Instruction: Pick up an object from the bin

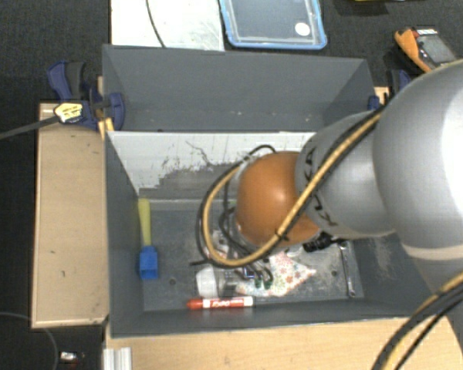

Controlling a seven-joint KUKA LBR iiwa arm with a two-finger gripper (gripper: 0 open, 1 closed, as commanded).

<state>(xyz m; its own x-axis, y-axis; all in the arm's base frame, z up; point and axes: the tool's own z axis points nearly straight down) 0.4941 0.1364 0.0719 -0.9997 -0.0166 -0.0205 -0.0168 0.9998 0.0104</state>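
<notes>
- Camera view: grey metal bin (122,237), arm in from right, orange wrist cover (266,199) over bin floor
- claw (233,267) low near front wall, under that cover; apart or together, cannot tell
- just beside it: small white cylinder (207,282), flowered white packet (289,274), red marker pen (220,303) along front wall
- well apart at left: yellow-handled tool with blue head (146,245)
</notes>
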